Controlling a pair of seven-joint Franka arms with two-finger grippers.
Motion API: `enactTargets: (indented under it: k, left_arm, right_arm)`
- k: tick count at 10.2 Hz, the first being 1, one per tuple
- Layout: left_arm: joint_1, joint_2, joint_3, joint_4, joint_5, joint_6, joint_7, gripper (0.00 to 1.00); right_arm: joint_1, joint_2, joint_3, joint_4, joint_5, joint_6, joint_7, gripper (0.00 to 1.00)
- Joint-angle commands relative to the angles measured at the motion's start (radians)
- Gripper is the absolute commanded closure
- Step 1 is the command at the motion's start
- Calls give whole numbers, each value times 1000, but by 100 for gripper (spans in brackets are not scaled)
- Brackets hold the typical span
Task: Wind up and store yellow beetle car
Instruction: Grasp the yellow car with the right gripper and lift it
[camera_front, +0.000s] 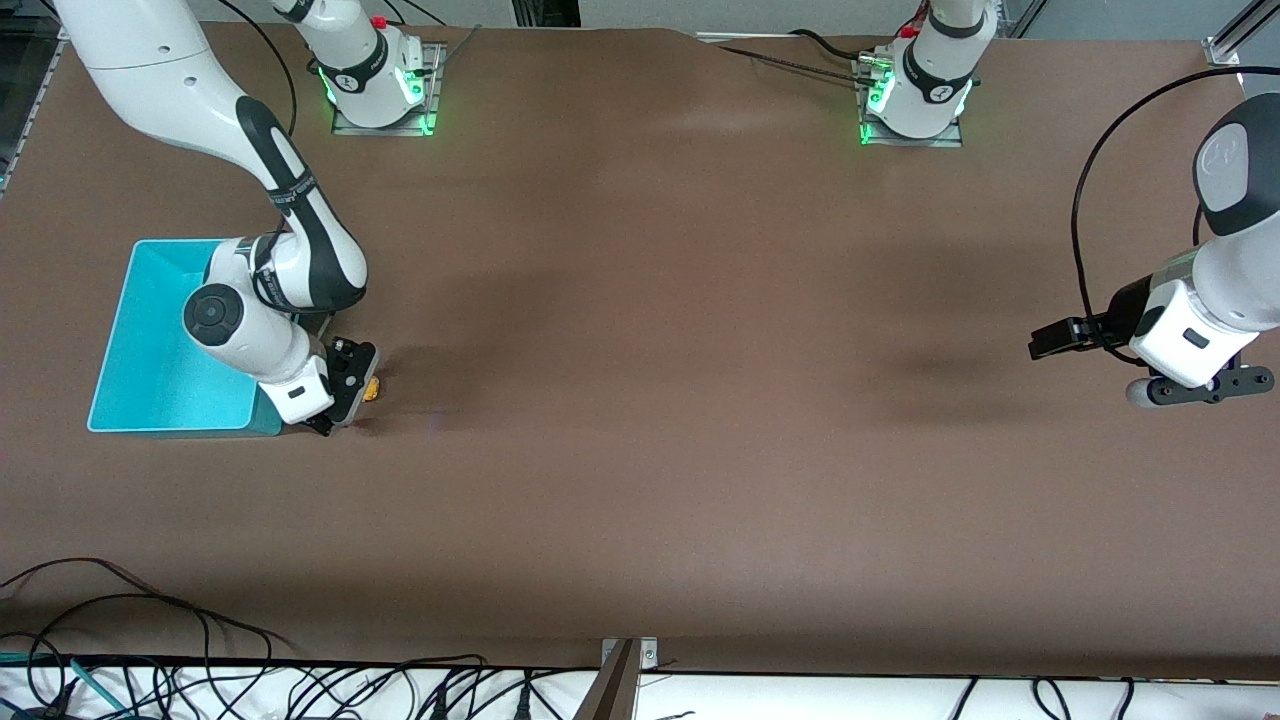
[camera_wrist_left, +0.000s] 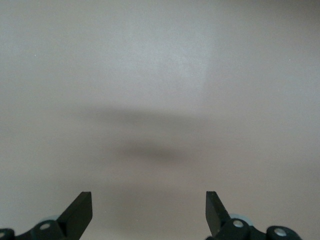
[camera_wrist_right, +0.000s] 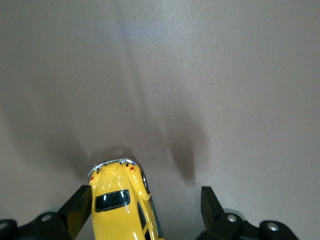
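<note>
The yellow beetle car (camera_front: 371, 388) stands on the brown table beside the turquoise bin (camera_front: 150, 300), on the side toward the left arm's end. My right gripper (camera_front: 350, 385) is down at the table around it. In the right wrist view the car (camera_wrist_right: 117, 200) lies between the fingers of the right gripper (camera_wrist_right: 145, 200). It sits against one finger (camera_wrist_right: 80, 205), and a gap of bare table separates it from the other finger (camera_wrist_right: 210, 202). My left gripper (camera_front: 1205, 388) waits over the table's left-arm end, and the left wrist view shows it (camera_wrist_left: 149, 200) open over bare table.
The bin lies near the right arm's end of the table, partly under the right arm's wrist. Cables (camera_front: 200, 670) run along the table edge nearest the front camera. The two arm bases (camera_front: 380, 80) (camera_front: 915, 95) stand at the table's farthest edge.
</note>
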Motion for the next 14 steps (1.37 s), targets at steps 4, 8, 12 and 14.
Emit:
enactTargets:
  k: [4, 8, 12, 14]
  left_arm:
    - [8, -18, -1, -3, -20, -17, 27, 0]
    - [8, -18, -1, -3, -19, -17, 27, 0]
    - [8, -18, 1, -3, -20, -17, 27, 0]
    - [6, -18, -1, -3, -19, -17, 27, 0]
  right_arm:
    - [-11, -29, 9, -41, 2, 15, -48, 93]
    - [-11, -97, 11, -39, 2, -80, -39, 100]
    - [-11, -247, 35, -39, 19, -304, -33, 100]
    - [-23, -329, 55, -39, 34, -412, -34, 100]
